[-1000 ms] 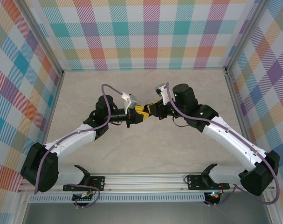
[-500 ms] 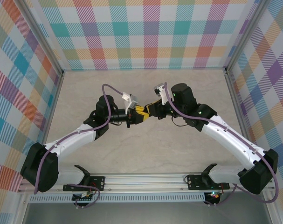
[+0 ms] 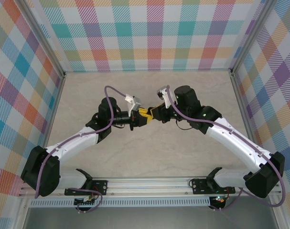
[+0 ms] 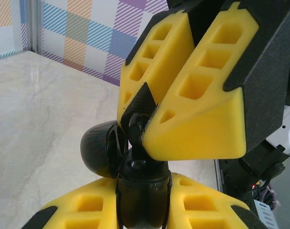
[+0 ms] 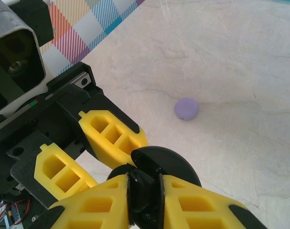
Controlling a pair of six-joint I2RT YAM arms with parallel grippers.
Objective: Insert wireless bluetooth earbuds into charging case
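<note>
Above the middle of the table my two grippers meet tip to tip, the left gripper (image 3: 143,118) facing the right gripper (image 3: 151,115). The left gripper (image 4: 144,193) is shut on a black charging case (image 4: 142,200), held upright with its round lid (image 4: 101,149) swung open to the left. From above, the right gripper (image 5: 145,188) comes down shut on a black earbud (image 5: 145,200). The earbud (image 4: 136,128) touches the case's open top. The case lid (image 5: 171,164) shows just beyond my right fingers (image 5: 202,205).
A small lilac round disc (image 5: 187,108) lies on the marble tabletop (image 5: 230,71) beyond the grippers. Checked walls (image 3: 149,33) close in the table on three sides. Both arms hang over the bare centre of the table (image 3: 149,157).
The right gripper has hardly moved, still close in against the left gripper and the case. The left arm has stayed still.
</note>
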